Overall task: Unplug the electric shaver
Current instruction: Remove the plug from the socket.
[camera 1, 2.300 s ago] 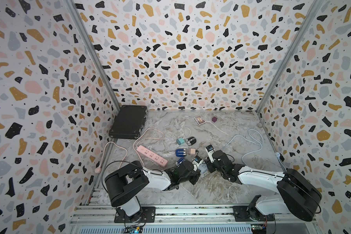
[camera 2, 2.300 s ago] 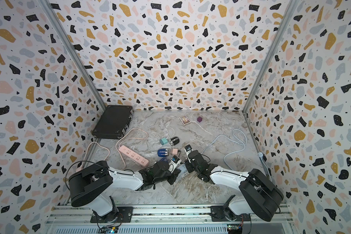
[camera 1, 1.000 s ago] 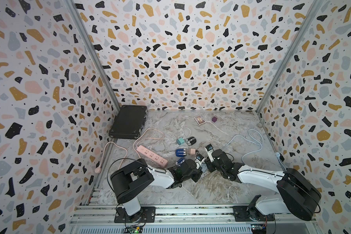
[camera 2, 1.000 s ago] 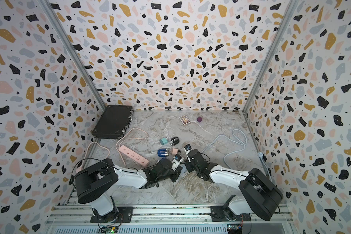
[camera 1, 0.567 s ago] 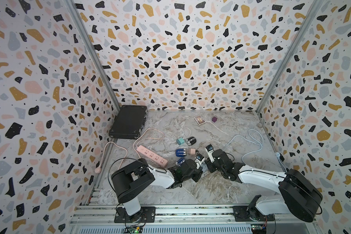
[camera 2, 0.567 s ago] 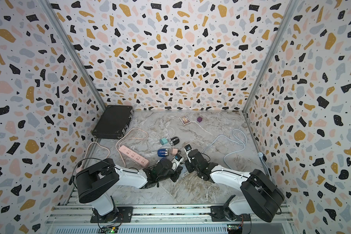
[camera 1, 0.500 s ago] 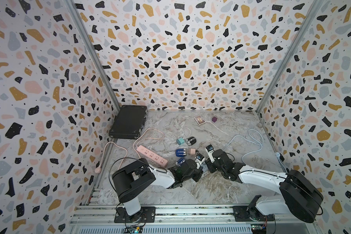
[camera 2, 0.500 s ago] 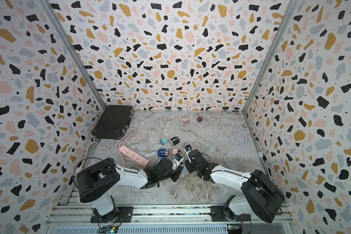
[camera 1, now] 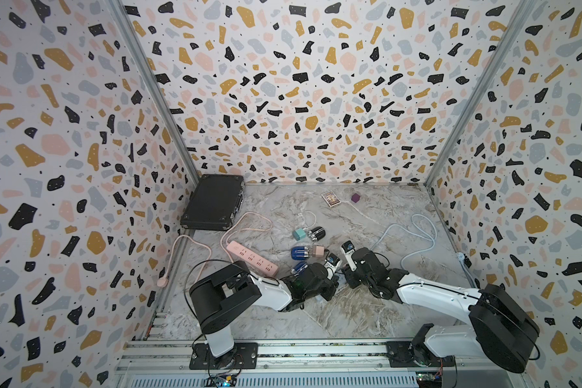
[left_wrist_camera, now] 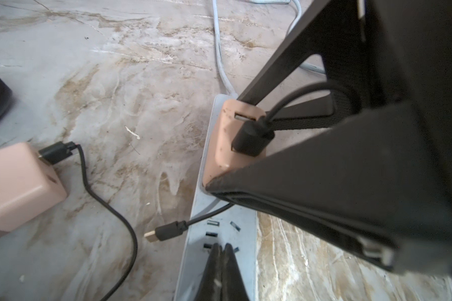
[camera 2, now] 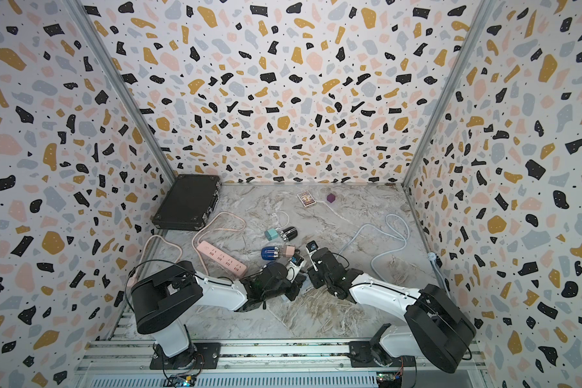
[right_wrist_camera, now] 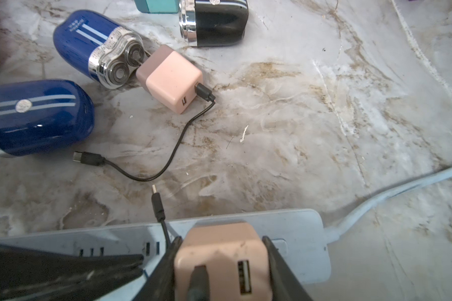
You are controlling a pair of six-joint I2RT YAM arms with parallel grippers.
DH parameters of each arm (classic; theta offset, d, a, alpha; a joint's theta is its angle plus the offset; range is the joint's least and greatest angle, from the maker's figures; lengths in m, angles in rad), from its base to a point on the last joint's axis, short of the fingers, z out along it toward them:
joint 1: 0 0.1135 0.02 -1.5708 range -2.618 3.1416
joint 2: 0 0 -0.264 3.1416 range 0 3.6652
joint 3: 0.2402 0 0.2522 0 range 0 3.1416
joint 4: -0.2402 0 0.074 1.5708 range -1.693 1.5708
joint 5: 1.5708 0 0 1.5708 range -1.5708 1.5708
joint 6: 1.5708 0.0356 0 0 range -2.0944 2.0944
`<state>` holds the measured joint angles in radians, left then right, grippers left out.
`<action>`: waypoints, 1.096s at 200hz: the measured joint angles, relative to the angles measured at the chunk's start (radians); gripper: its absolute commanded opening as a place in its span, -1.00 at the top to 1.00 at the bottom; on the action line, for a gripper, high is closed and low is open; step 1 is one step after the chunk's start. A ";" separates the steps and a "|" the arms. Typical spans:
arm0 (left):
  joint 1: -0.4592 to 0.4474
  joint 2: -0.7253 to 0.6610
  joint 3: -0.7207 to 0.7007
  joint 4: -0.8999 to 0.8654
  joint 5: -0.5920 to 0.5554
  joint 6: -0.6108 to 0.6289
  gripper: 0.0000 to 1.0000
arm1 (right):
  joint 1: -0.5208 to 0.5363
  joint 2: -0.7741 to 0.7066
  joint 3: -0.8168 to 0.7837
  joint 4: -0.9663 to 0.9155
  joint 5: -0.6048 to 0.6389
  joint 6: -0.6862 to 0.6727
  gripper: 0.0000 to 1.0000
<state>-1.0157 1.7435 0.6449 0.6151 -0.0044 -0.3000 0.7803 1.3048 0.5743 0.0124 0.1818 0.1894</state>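
Observation:
My right gripper is shut on a pink charger block that sits plugged in a pale blue power strip. A black cable leaves the block, and its free plug end lies on the marble, joined to no shaver. My left gripper is shut and empty, its tips resting on the strip beside the block. A blue electric shaver lies close by. A second blue one lies against another pink block. In both top views the wrists meet low at mid-table.
A black shaver and a teal block lie farther back. A pink power strip with its looped cord is at the left, and a black case sits in the back left corner. The blue strip's cord loops to the right.
The left arm's shoulder has swung slightly to the right since the earliest frames. Over the last second both grippers keep their places and their states.

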 measured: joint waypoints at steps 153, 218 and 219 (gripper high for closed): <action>0.000 0.006 0.011 0.014 0.019 -0.004 1.00 | 0.024 -0.014 0.035 -0.066 0.040 -0.037 1.00; 0.000 0.010 0.028 0.018 0.028 -0.005 1.00 | 0.024 -0.061 0.035 -0.100 0.062 -0.049 1.00; 0.000 0.010 0.028 0.018 0.028 -0.005 1.00 | 0.024 -0.061 0.035 -0.100 0.063 -0.050 1.00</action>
<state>-1.0157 1.7538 0.6731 0.6334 0.0238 -0.3046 0.8047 1.2438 0.6098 -0.0879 0.2443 0.1398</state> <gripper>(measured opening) 0.047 0.453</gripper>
